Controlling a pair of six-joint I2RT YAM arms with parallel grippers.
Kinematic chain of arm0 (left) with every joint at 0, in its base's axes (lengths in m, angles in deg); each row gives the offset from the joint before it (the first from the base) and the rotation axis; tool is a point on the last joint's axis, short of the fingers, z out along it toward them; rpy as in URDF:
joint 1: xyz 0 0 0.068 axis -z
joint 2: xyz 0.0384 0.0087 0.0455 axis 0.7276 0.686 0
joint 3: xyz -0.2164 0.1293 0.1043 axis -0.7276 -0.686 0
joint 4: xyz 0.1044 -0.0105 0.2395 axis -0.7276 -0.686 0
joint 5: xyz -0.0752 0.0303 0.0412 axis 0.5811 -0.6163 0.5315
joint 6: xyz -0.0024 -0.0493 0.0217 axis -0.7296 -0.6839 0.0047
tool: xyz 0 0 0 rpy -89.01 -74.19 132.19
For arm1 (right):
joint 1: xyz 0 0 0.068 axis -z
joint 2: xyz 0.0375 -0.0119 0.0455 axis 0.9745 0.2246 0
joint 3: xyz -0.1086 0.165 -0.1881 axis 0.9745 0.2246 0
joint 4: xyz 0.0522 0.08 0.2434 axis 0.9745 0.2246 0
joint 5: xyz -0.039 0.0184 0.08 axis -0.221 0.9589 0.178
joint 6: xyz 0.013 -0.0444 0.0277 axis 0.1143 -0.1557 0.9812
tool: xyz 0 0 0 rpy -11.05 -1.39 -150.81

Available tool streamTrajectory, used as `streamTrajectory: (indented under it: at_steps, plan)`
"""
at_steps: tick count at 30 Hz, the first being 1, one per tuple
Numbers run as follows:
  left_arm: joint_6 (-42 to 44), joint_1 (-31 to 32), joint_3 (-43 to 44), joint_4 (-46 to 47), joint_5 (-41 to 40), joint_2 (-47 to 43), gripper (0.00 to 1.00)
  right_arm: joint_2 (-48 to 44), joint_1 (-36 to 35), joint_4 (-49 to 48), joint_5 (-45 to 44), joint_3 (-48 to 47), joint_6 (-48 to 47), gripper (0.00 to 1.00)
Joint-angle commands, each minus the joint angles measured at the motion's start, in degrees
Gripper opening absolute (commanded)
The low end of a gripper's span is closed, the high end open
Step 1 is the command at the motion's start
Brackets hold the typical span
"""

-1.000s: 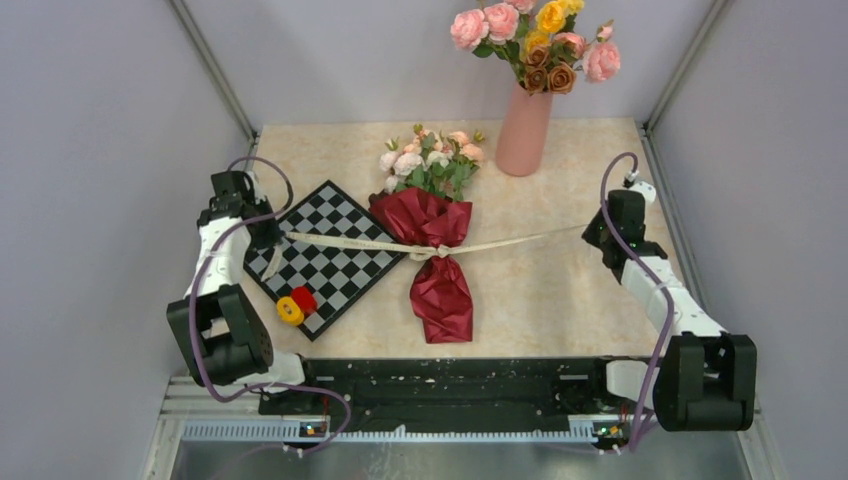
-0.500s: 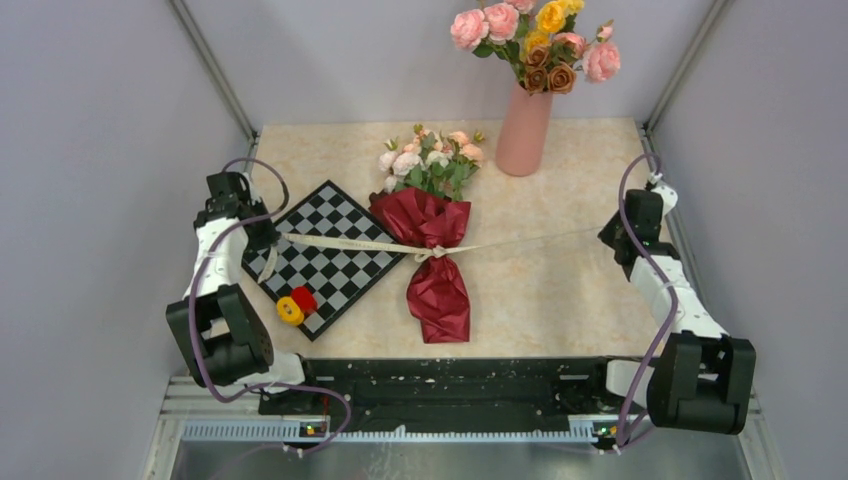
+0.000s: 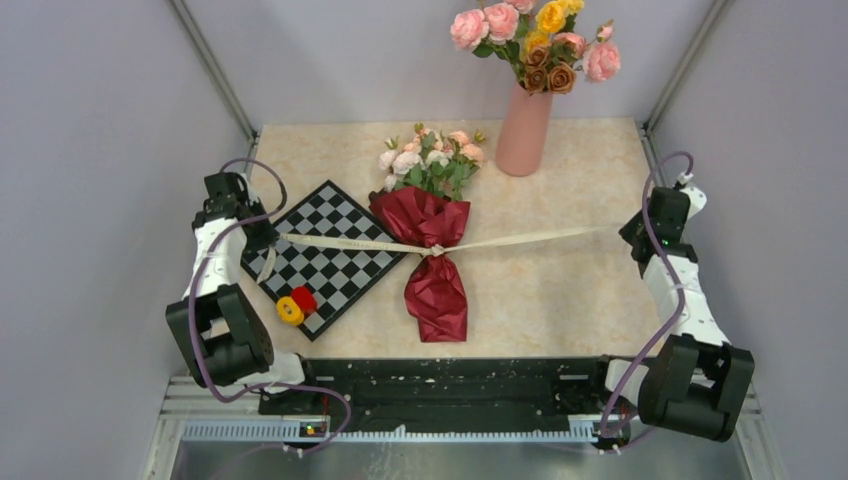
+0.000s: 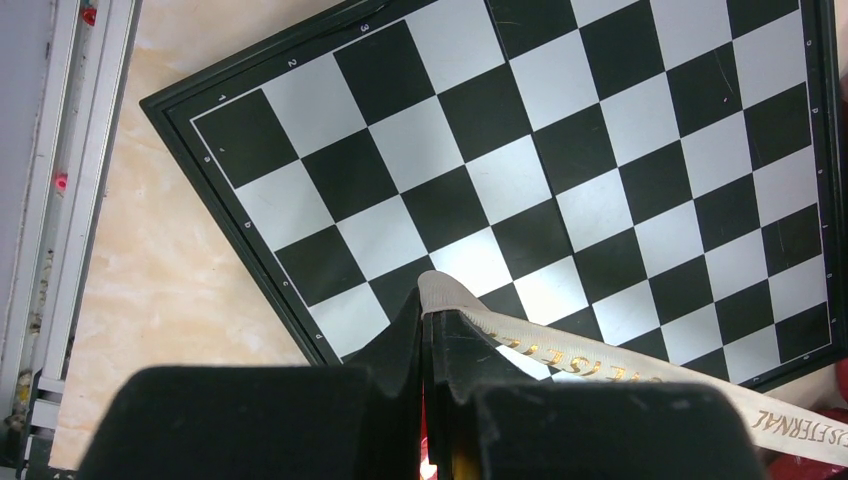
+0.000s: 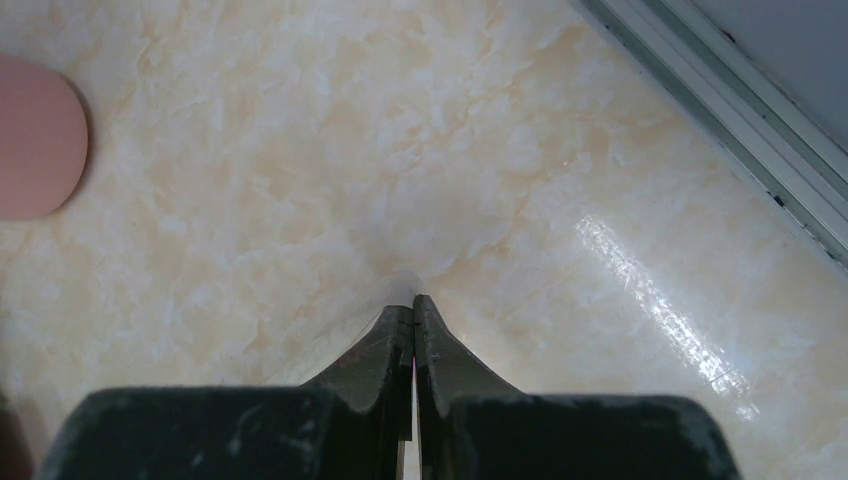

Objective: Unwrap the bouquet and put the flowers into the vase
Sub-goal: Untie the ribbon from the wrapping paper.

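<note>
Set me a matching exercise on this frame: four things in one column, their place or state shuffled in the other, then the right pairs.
Things:
1. bouquet
2. vase
3. ribbon
4. yellow disc

Place or state:
A. on the chessboard, by its near edge
B. pulled taut, one end clamped in the left gripper
C. standing at the far edge, holding large roses
D. lying on the table, wrapped in dark red paper

Pairs: 1-D, 2-C, 3-B, 4-A

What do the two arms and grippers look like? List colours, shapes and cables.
Left arm and right arm: white links between chunky black joints, each trailed by a looping purple cable. Left gripper and right gripper: two black, scuffed, tapering fingers.
</note>
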Motion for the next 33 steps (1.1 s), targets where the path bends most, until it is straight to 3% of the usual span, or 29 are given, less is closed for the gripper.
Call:
streamTrajectory:
  at_steps: [1,33]
  plan:
    - [0.2,-0.95,1.85,1.42,-1.43,-2.04,0.0,-2.05,3.38,-0.13,0.75,-3.67,-0.89,0.0]
    - [-0.66,-2.46,-0.07,4.17,-7.22,-6.43,0.0,-2.81,9.31,0.59,3.03,-3.75,-2.84,0.0]
